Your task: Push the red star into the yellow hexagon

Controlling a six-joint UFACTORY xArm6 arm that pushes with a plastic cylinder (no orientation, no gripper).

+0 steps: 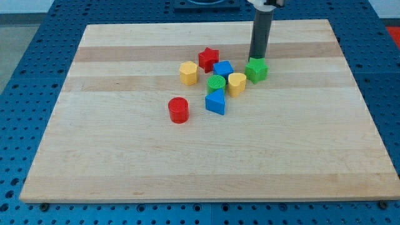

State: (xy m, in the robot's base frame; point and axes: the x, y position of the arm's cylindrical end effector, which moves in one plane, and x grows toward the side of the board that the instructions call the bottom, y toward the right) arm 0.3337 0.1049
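The arm's dark rod (pixel 260 34) comes down upright from the view's top, right of centre. My tip (pixel 256 57) sits at its lower end, just above the green block (pixel 256 70) in the view.

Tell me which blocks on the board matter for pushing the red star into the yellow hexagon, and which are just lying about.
Part of the job:
red star
yellow hexagon
my tip, just above the green star

Just lying about:
green star
blue cube
yellow heart
green cylinder
blue triangle
red cylinder
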